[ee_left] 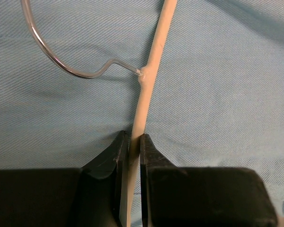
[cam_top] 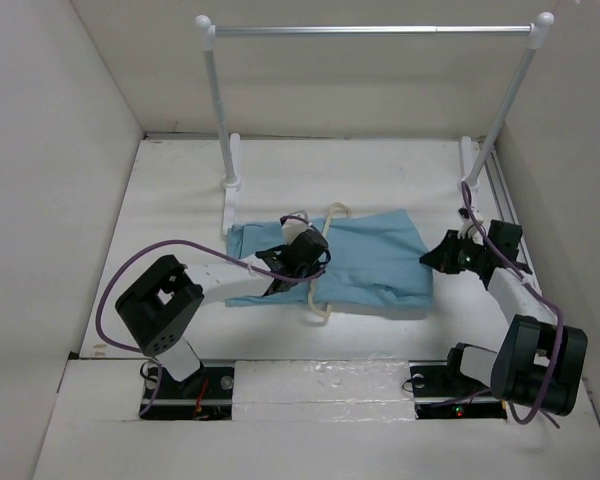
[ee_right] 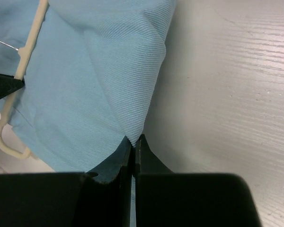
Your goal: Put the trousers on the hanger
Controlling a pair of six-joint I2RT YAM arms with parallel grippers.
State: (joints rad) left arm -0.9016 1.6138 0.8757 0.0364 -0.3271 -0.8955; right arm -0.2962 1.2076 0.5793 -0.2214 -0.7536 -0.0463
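On the middle of the table, the hanger lies across the trousers.
The left hand is clamped on the hanger's bar, beside the wire hook. The right hand is pinched tight on the trousers' right edge. The cloth runs left to right, the hanger near to far.

Two six-joint arms, left arm at seven o'clock and right arm at five o'clock: boxy black joint housings, white links, looping purple cables, black base plates, and black wedge-shaped fingers.
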